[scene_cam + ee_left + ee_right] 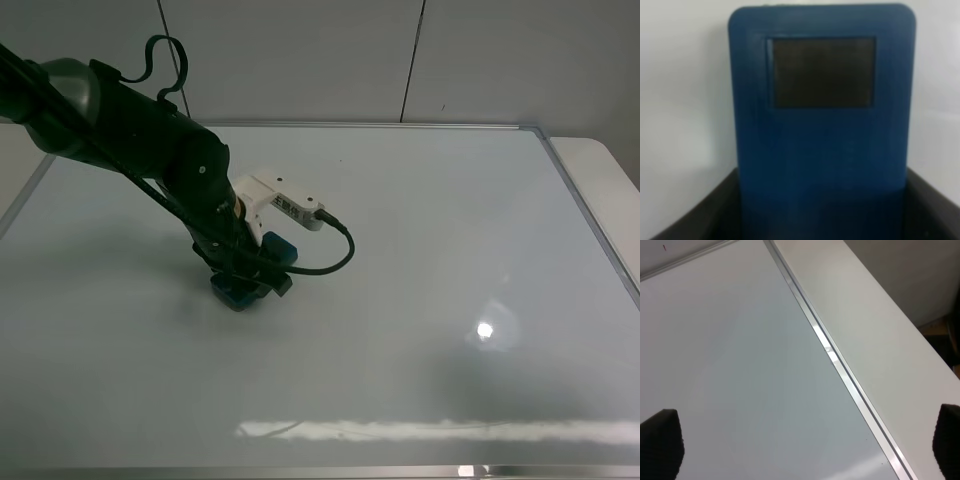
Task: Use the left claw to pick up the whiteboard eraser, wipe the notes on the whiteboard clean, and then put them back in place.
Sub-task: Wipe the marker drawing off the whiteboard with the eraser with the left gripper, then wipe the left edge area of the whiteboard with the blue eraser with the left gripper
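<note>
The whiteboard (450, 250) is a large glossy white board with a thin silver frame. The whiteboard eraser (233, 293), a teal-blue block, rests on the board left of centre. The left claw (255, 275) reaches down over it with a finger on each side, shut on it. In the left wrist view the eraser (820, 140) fills the frame, one dark square patch showing, with dark fingers (695, 215) against both its sides and the board (680, 100) beneath. No notes show on any visible part of the board. The right gripper (805, 445) is open and empty over the board's right edge.
The board's silver frame (840, 365) runs along its right side, with a bare white table strip (600, 170) beyond it. A black cable (335, 262) loops from the white wrist camera (285, 200). A glare spot (485, 330) lies on the board.
</note>
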Available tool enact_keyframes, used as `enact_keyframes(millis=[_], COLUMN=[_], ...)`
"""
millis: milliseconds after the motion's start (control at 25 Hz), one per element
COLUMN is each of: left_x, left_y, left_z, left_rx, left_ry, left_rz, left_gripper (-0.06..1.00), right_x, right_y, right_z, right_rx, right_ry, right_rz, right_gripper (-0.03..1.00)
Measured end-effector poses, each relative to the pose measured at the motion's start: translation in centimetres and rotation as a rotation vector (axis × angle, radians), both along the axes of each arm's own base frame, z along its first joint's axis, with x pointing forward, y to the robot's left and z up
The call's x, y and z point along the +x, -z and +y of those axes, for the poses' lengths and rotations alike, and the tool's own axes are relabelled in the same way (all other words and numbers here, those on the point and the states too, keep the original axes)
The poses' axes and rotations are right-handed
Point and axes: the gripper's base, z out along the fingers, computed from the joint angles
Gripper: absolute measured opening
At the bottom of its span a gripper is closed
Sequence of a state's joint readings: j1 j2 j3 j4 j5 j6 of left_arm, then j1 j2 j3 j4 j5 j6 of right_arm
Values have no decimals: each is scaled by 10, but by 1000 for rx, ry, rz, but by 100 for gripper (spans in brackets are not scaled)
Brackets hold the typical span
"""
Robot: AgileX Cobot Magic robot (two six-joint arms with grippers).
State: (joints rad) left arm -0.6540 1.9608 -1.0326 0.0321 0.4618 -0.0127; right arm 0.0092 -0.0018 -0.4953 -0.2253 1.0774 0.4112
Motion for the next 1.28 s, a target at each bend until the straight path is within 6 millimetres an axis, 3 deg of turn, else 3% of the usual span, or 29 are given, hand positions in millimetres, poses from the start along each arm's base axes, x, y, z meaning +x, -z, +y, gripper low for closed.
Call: enact_keyframes(millis=[280,480,640,920,1280], left_x=[-35,-39,-34,-8,25], left_y=[1,5,9,11,-1], left_z=[-39,-38,-25,12,82], left_rx=[-29,-43,-64,-57,7], left_ry=[82,82,42,-31,-196], left_rz=[27,14,-8,-65,-76], left_gripper=[55,55,55,55,55], right_x=[0,0,0,0,0], right_y=[0,0,0,0,0], right_z=[0,0,0,0,0], right_rx=[0,0,0,0,0], right_ry=[0,0,0,0,0], right_rz=[0,0,0,0,0], right_gripper=[99,99,99,99,99])
